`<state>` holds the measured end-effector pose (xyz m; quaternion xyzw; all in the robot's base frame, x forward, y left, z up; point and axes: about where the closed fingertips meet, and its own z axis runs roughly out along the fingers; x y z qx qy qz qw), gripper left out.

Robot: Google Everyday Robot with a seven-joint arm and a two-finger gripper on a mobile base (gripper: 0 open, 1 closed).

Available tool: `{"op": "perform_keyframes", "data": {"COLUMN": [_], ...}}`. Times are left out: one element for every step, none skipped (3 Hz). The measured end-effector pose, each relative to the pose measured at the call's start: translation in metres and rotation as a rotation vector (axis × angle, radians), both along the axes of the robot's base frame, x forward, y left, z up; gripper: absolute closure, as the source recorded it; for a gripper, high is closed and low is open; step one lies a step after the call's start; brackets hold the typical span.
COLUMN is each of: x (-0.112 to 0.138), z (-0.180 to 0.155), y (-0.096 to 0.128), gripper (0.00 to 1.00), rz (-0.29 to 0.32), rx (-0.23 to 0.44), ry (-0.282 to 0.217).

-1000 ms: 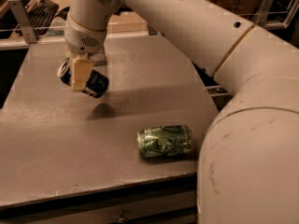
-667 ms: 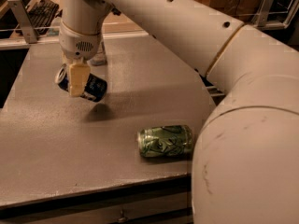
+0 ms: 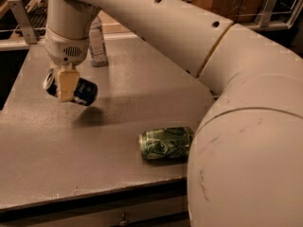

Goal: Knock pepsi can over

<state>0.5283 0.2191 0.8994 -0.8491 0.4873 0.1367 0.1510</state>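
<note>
The pepsi can [image 3: 81, 91] is dark blue with a silver top and is on its side above the grey table [image 3: 128, 93], its shadow below it. My gripper [image 3: 67, 85] is at the left of the table and is opening at the can, one cream finger [image 3: 66, 83] across its front. The can's silver end points left.
A green patterned can [image 3: 165, 143] lies on its side near the table's front edge, right of centre. A clear plastic water bottle [image 3: 98, 44] stands at the back of the table behind my gripper. My large white arm [image 3: 236, 103] covers the right side.
My gripper with the pepsi can has moved a little to the left and the can stays off the table. The green can has not moved.
</note>
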Motion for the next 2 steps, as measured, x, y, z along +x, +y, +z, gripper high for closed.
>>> {"op": "perform_keyframes", "data": {"x": [-0.0069, -0.0145], "z": [-0.0004, -0.0027], "y": [0.0079, 0.0124], "gripper": [0.04, 0.00], "rz": [0.018, 0.029], "rx": [0.005, 0.008], "ry": [0.003, 0.010]}}
